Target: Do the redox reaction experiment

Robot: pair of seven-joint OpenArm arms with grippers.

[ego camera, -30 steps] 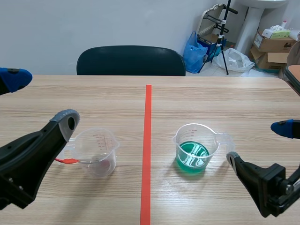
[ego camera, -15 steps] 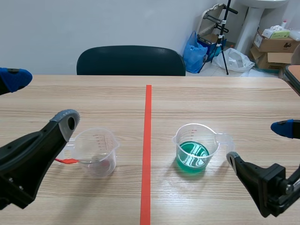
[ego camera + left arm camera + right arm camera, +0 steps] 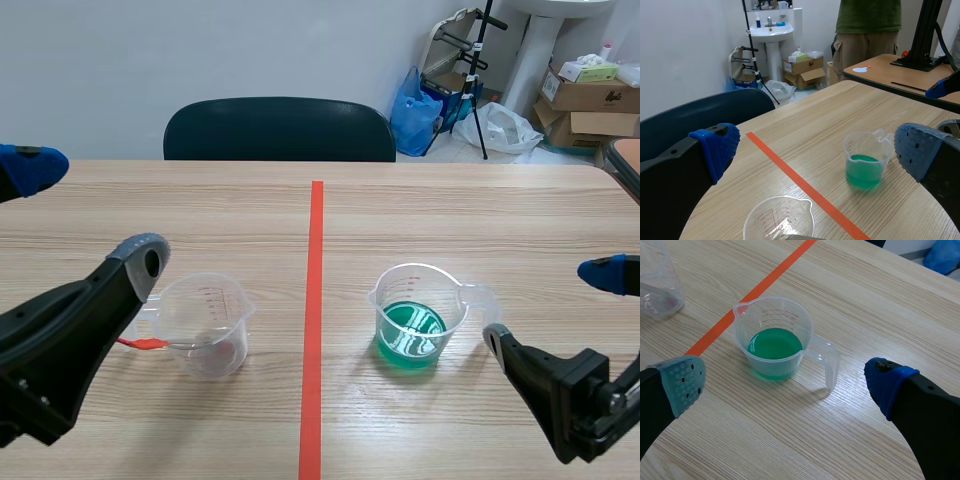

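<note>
A clear measuring cup (image 3: 205,325) stands left of the orange tape line, with a thin red-tipped tool (image 3: 143,343) leaning into it. Right of the line, a second clear cup (image 3: 418,318) holds green liquid, its handle pointing right. My left gripper (image 3: 85,212) hangs open above and left of the first cup (image 3: 780,222); nothing is between its fingers. My right gripper (image 3: 552,305) stands open just right of the green cup (image 3: 775,342), which sits ahead of its fingers (image 3: 682,382). In the left wrist view the green cup (image 3: 866,165) lies farther ahead, beyond the line.
A dark chair (image 3: 278,128) is pushed against the table's far edge. Cardboard boxes (image 3: 585,95), a blue bag (image 3: 415,110) and a stand fill the back right corner. A person (image 3: 870,30) stands beyond a second table (image 3: 900,70).
</note>
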